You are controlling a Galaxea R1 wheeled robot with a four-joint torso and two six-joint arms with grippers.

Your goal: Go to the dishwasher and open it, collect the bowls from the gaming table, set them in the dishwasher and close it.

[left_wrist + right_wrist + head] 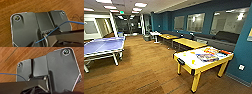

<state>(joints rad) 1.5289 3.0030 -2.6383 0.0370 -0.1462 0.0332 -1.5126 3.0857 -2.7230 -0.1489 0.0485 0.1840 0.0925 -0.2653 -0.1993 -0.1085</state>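
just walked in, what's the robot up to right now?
Nothing is being handled. The head view looks across a games room with a wood floor: the white-topped gaming table with board-game boxes stands at right, a blue table-tennis table at left. Small bright items lie on the gaming table, too blurred to identify. Both wrist views face the floor.

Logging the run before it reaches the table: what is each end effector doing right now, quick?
Left end effector: cannot be told, the wrist camera looks down at the wood floor.
Right end effector: cannot be told either.
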